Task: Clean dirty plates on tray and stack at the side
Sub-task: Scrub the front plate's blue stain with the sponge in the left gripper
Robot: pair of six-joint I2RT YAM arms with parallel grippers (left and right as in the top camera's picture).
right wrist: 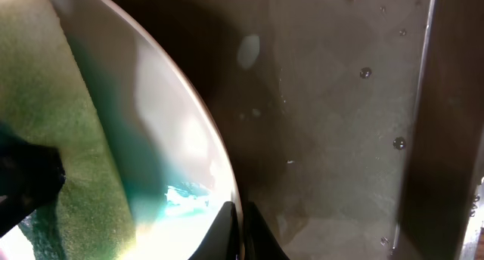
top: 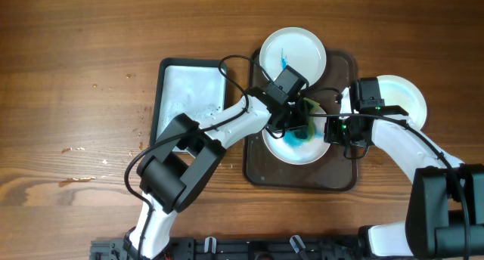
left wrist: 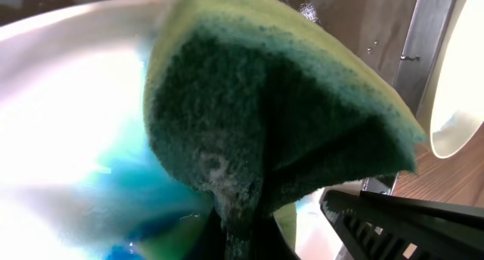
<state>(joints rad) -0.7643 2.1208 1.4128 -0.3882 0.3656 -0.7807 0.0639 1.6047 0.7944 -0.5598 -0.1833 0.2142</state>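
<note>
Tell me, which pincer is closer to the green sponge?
Left. The left pincer holds the sponge against the blue-smeared plate; the right pincer grips that plate's rim, just beside the sponge.

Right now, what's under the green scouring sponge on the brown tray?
A round white plate smeared with blue liquid lies under the green scouring sponge. The patch of plate directly beneath the sponge is covered, so its state can't be seen.

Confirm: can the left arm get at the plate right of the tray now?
Likely not. The left end effector is shut on the sponge over the lower plate, whose rim the right end effector pinches; the right arm lies across the side plate, blocking the way.
</note>
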